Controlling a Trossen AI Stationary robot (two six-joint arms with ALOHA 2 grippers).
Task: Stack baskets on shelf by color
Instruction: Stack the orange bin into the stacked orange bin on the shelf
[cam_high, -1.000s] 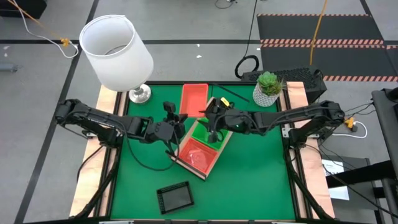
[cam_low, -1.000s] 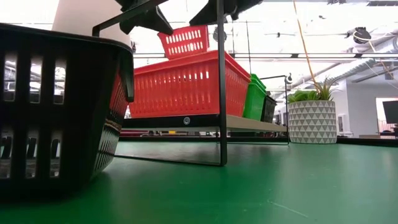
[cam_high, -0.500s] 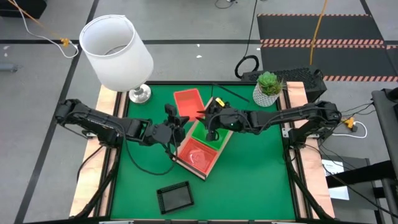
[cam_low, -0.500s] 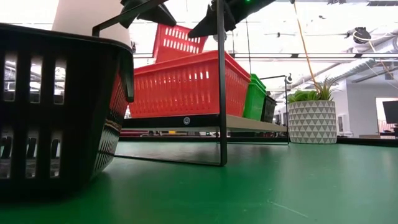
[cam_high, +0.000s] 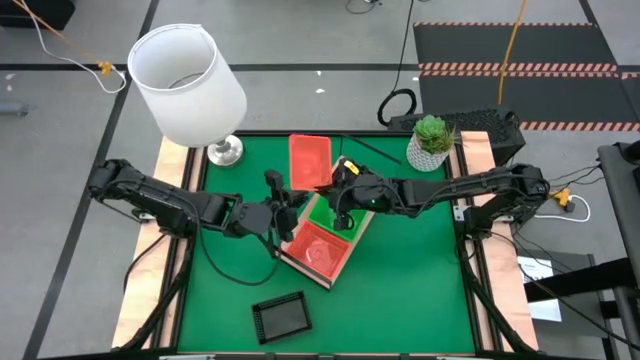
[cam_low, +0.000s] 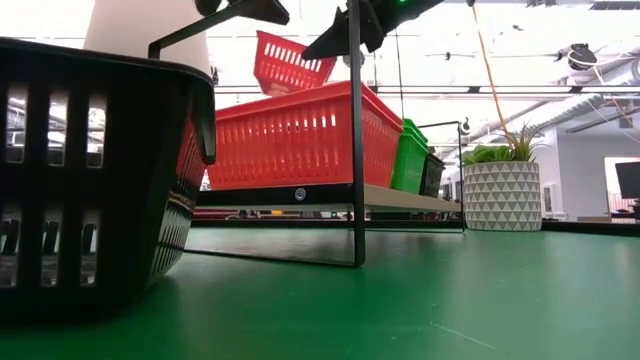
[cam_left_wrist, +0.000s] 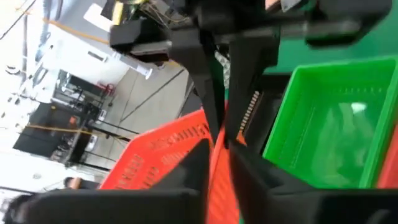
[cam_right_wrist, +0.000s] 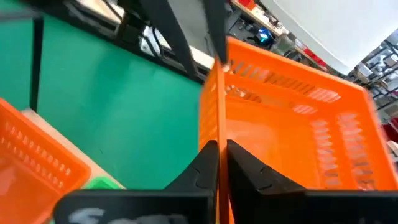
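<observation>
An orange-red basket (cam_high: 310, 160) hangs in the air over the far end of the shelf (cam_high: 300, 268), tilted in the low view (cam_low: 290, 62). My left gripper (cam_high: 292, 192) and my right gripper (cam_high: 332, 183) meet at its near end, the right one shut on a wall, the left one opening. On the shelf board (cam_low: 400, 197) stand another orange-red basket (cam_high: 320, 250), a green basket (cam_high: 335, 212) and, behind them in the low view, a black one (cam_low: 432, 172). A further black basket (cam_high: 280, 316) rests on the mat near the front edge. My left gripper is letting go of a wall of the raised basket (cam_left_wrist: 219, 149) between its two fingers, and the gap between them is wider than the wall. The fingers come nearly level from the table's left. The basket is clear of the shelf. My right gripper pinches the upright wall (cam_right_wrist: 211, 118) at the basket's near end, one finger inside and one outside. The fingers come nearly level from the table's right. The basket hangs tilted, clear of everything below.
A white lamp (cam_high: 190, 80) stands at the far left corner and a potted plant (cam_high: 432, 140) at the far right. The green mat (cam_high: 420, 280) lies bare to the right of the shelf. The near black basket fills the low view's left (cam_low: 90, 170).
My right gripper has come in to the raised basket and taken hold of its wall opposite my left gripper. The basket has swung about in the air and tipped, staying above the shelf's far end.
</observation>
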